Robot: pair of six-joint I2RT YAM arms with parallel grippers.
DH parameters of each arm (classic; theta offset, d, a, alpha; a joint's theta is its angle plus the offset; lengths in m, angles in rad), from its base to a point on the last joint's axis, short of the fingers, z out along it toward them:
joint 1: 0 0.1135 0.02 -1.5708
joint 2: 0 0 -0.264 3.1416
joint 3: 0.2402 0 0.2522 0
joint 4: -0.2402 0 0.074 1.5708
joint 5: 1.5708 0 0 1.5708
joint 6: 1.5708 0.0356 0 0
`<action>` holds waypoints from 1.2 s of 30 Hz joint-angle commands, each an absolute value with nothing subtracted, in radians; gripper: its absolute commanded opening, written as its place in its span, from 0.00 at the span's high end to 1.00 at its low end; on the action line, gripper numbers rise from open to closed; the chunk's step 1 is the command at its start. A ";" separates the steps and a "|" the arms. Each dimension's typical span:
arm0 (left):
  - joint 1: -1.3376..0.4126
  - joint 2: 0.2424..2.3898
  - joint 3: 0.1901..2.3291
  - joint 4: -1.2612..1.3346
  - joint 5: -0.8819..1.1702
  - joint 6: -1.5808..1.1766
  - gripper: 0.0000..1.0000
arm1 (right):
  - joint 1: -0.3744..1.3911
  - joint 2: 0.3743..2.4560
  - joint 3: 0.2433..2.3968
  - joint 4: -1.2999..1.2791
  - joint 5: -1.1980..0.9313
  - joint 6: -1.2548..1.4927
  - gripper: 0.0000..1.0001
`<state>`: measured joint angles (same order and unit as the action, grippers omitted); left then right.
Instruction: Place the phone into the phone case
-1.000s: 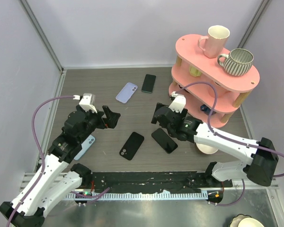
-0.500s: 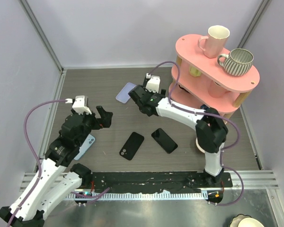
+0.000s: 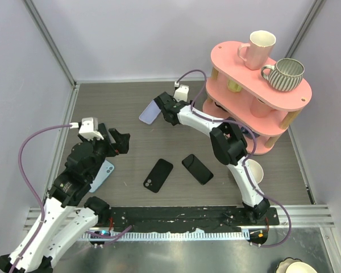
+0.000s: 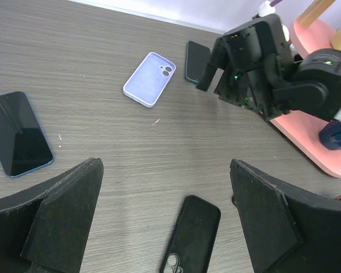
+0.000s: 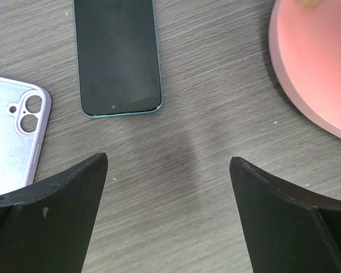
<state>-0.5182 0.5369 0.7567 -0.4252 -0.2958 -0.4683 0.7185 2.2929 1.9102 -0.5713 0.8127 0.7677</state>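
Observation:
A lilac phone case (image 3: 149, 112) lies open side up at the back of the table; it also shows in the right wrist view (image 5: 11, 139) and the left wrist view (image 4: 149, 86). A dark phone with a teal edge (image 5: 117, 57) lies screen up beside it, partly hidden by my right arm in the left wrist view (image 4: 193, 60). My right gripper (image 3: 162, 109) is open and empty, low over the table just in front of that phone (image 5: 169, 165). My left gripper (image 3: 120, 142) is open and empty (image 4: 166, 168), above and behind a black case (image 3: 158, 174).
A black phone (image 3: 197, 169) lies next to the black case (image 4: 192, 242). A blue-edged phone (image 4: 20, 133) lies at the left, by my left arm (image 3: 104, 174). A pink three-tier shelf (image 3: 230, 60) with two mugs stands at the back right, its base (image 5: 312, 62) close to my right gripper.
My right arm has swung from the middle of the table to the back, over the teal-edged phone and the lilac case. My left gripper has drawn back a little to the left.

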 commanded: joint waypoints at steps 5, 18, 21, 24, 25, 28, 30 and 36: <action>-0.545 0.509 0.788 -0.410 -0.331 -0.468 0.01 | 0.715 2.355 2.002 -0.443 0.766 0.621 0.03; -0.557 0.506 0.787 -0.413 -0.344 -0.463 0.00 | 0.707 2.485 2.143 -0.495 0.810 0.653 0.00; -0.557 0.499 0.787 -0.413 -0.353 -0.462 0.01 | 0.698 2.496 2.163 -0.515 0.796 0.704 0.00; -0.557 0.500 0.787 -0.416 -0.359 -0.462 0.01 | 0.687 2.510 2.171 -0.517 0.790 0.710 0.00; -0.558 0.499 0.787 -0.414 -0.357 -0.462 0.01 | 0.686 2.508 2.172 -0.520 0.804 0.709 0.00; -0.563 0.499 0.787 -0.416 -0.356 -0.462 0.01 | 0.683 2.520 2.180 -0.517 0.816 0.693 0.00; -0.565 0.497 0.787 -0.416 -0.357 -0.462 0.01 | 0.677 2.539 2.192 -0.514 0.792 0.684 0.00; -0.566 0.494 0.787 -0.419 -0.368 -0.459 0.01 | 0.657 2.577 2.223 -0.515 0.739 0.696 0.00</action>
